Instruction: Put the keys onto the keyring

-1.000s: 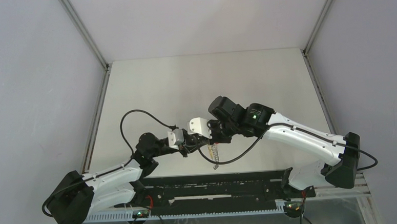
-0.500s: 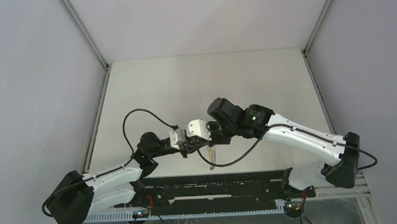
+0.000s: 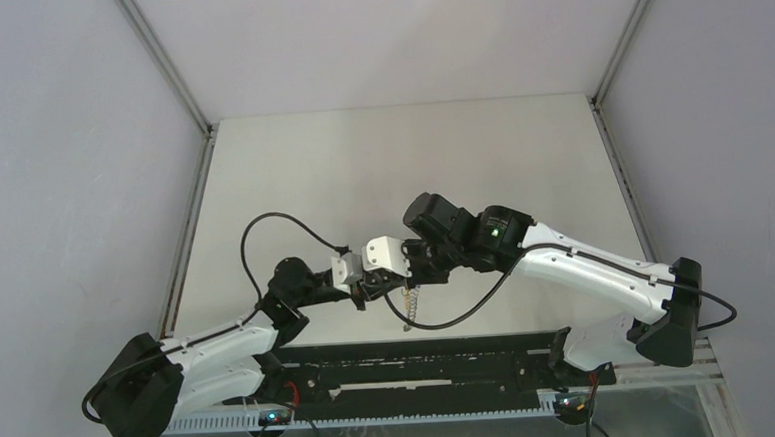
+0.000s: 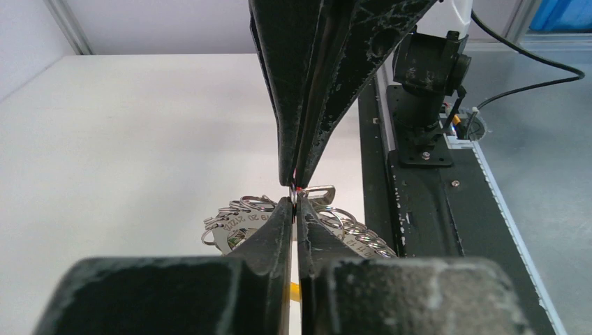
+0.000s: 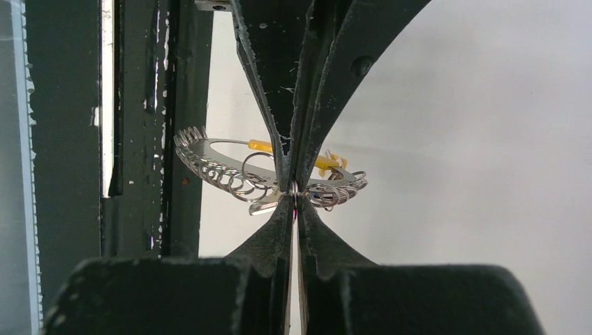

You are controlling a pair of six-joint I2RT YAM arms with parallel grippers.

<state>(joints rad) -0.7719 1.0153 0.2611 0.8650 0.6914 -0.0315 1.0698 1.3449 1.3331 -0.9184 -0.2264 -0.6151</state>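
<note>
My two grippers meet tip to tip above the table's near middle. My left gripper (image 3: 381,286) (image 4: 295,203) is shut on a small split ring (image 4: 293,193) of the keyring, a metal plate (image 4: 241,225) (image 5: 209,155) with several numbered rings that hangs below (image 3: 409,305). My right gripper (image 3: 407,276) (image 5: 294,200) is shut on a thin red key (image 5: 295,211) (image 4: 299,189) and presses it against that ring. Yellow key heads (image 5: 328,162) show behind the plate. Blue and green keys are not visible.
A black rail (image 3: 421,362) runs along the table's near edge, just below the hanging keyring. The right arm's base (image 4: 426,77) and a cable (image 4: 530,84) stand beside it. Metal frame posts (image 3: 160,60) edge the white table (image 3: 410,157).
Both grippers, still joined at the tips, have shifted slightly left, and the hanging keyring moved left with them. The left gripper has closed; the right grip has not changed.
</note>
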